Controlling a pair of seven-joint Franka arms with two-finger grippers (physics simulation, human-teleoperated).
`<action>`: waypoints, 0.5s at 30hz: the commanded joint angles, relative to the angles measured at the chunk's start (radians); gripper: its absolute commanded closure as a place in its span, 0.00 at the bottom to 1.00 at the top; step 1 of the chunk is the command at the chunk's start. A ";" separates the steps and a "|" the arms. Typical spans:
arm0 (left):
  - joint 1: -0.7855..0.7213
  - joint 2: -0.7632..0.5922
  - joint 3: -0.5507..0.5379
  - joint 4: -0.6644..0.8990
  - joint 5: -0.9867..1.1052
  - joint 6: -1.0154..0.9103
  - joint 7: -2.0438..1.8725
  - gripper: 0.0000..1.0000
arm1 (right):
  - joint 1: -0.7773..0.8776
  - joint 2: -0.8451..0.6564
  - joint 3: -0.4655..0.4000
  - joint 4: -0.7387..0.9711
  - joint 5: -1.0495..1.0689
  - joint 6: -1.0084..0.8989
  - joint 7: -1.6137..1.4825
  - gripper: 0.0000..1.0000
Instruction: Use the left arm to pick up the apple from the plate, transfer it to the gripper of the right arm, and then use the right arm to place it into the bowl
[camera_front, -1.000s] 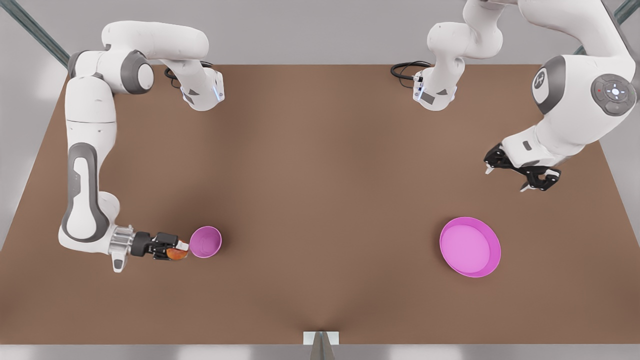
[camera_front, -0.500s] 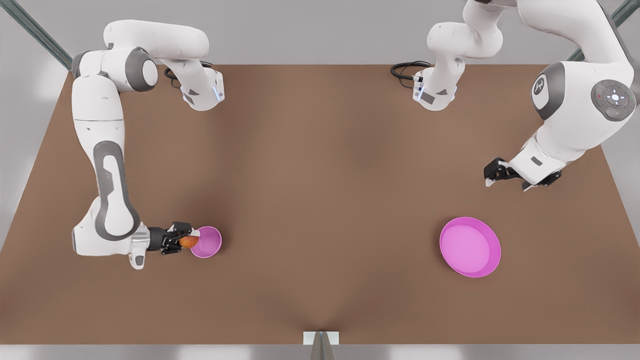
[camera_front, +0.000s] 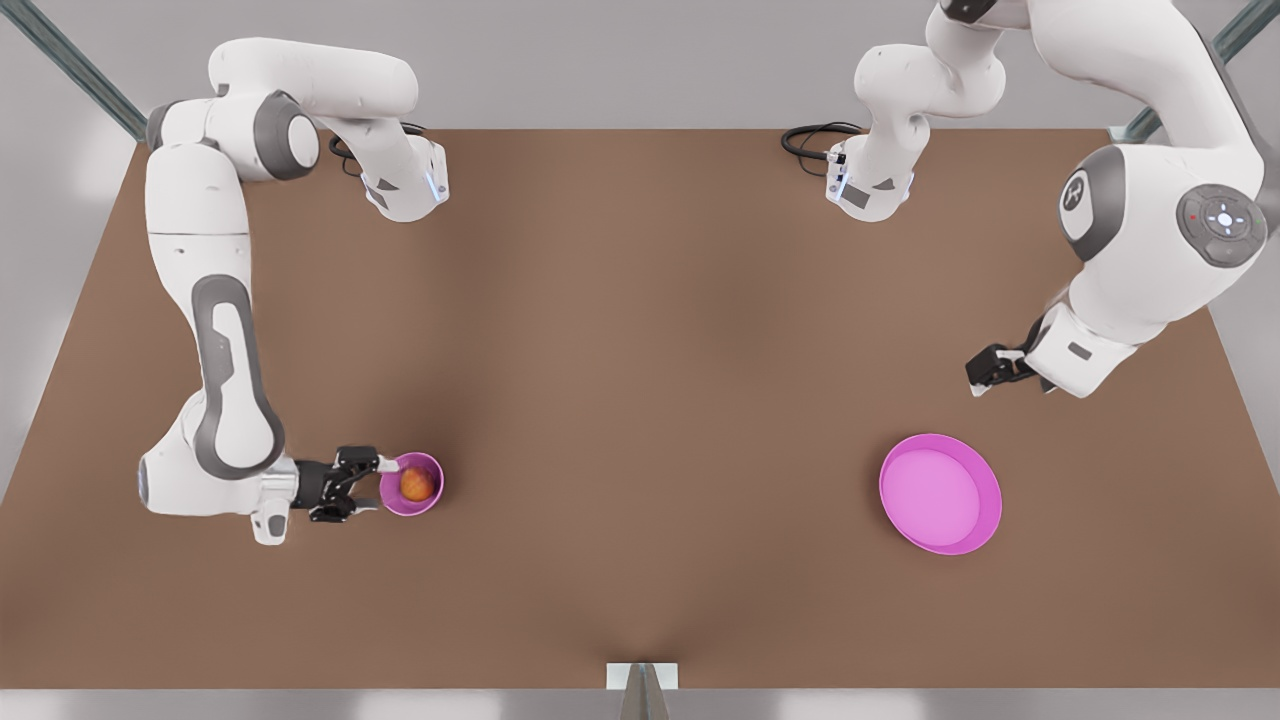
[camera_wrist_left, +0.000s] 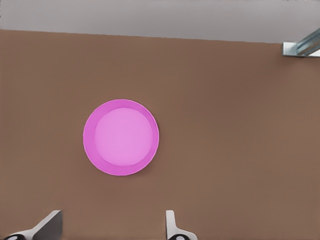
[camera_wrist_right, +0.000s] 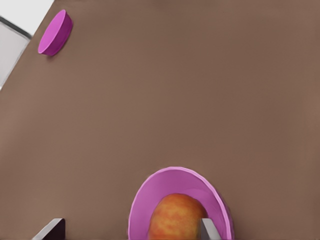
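1. The brown flat surface (camera_front: 640, 400) carries everything.
2. The wide shallow magenta plate (camera_front: 940, 494) sits bare, well apart from the bowl.
3. The small deep magenta bowl (camera_front: 412, 484) holds the apple.
4. The right pincer (camera_front: 366, 484), spread wide, sits at the bowl's rim; retreating carelessly, it could clip the rim and tip the bowl.
5. The left pincer (camera_wrist_left: 110, 227), fingers wide apart, waits above the plate.
6. The small reddish-orange apple (camera_front: 416, 484) rests inside the bowl.
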 joint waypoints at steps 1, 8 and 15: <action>0.000 0.000 -0.001 0.003 0.002 -0.012 -0.133 0.00 | -0.001 -0.020 0.003 0.123 -0.151 -0.154 0.173 0.00; -0.007 0.086 -0.005 0.087 0.005 -0.065 -0.005 0.00 | 0.245 -0.465 0.011 0.143 -0.742 -0.356 0.866 0.00; -0.007 0.082 -0.008 0.087 0.006 -0.066 0.095 0.00 | 0.255 -0.649 -0.018 -0.159 -0.699 -0.247 1.194 0.00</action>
